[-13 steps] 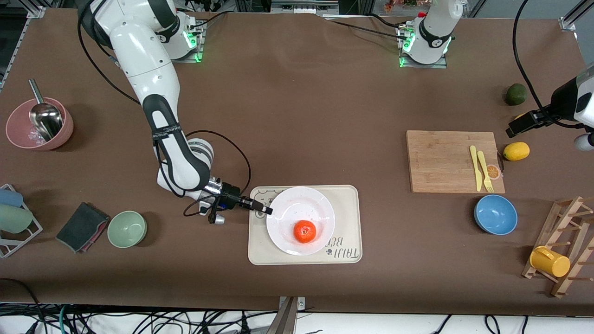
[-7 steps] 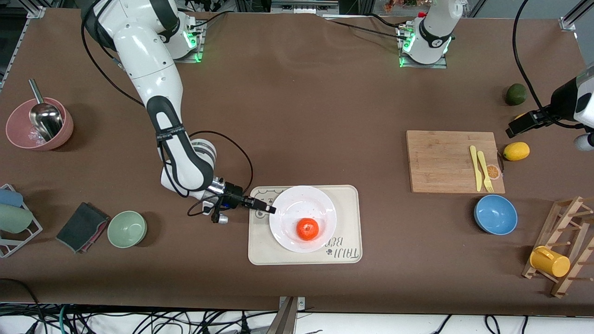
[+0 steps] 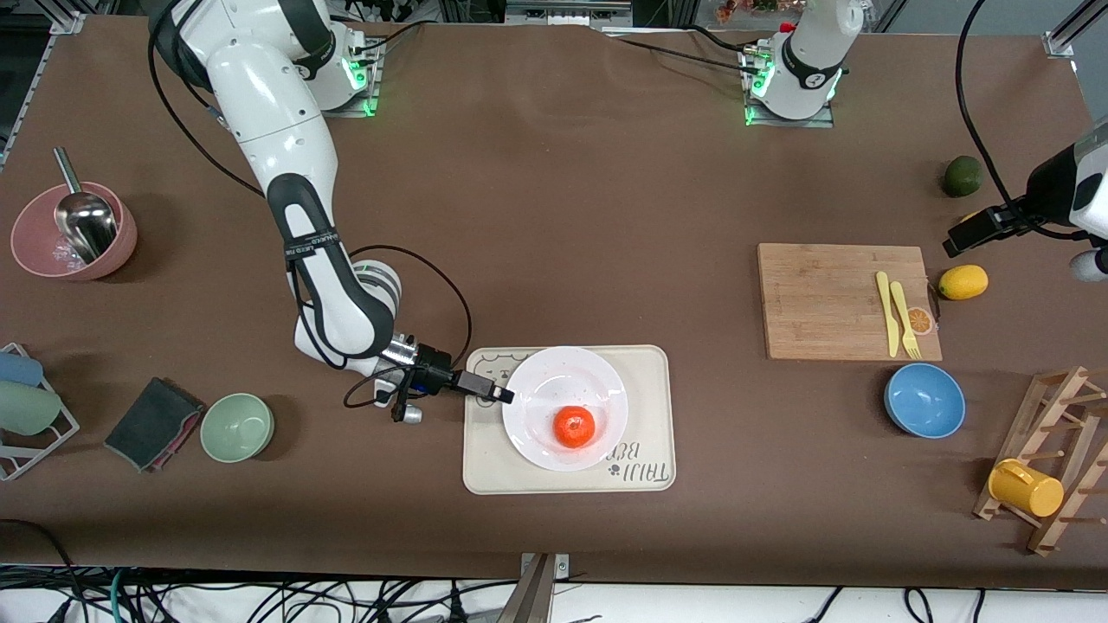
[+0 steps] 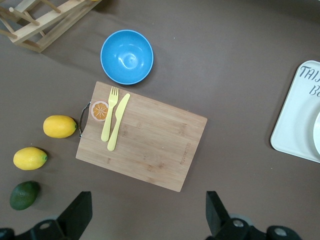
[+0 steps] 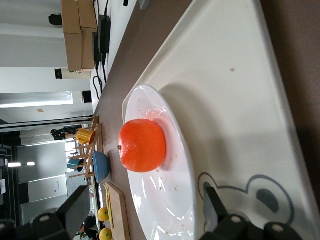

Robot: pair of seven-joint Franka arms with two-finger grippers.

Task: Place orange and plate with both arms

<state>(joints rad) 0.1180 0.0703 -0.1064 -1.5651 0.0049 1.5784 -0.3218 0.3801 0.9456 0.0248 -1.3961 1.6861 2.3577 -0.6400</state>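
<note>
The orange lies in the white plate, which sits on the beige bear-print tray. My right gripper is low over the tray, at the plate's rim on the side toward the right arm's end. It is open and holds nothing. The right wrist view shows the orange on the plate, with the rim between the spread fingers of the gripper. My left arm waits high at the table's left-arm end. The left gripper is open and empty above bare table beside the cutting board.
The cutting board carries a yellow knife and fork. A lemon, a dark green fruit and a blue bowl lie around it. A wooden rack with a yellow cup, a green bowl, a dark cloth and a pink bowl stand toward the table's ends.
The plate with the orange slid slightly toward the left arm's end of the tray, then stopped. My right gripper's fingers spread and drew back a little. The left arm has not moved.
</note>
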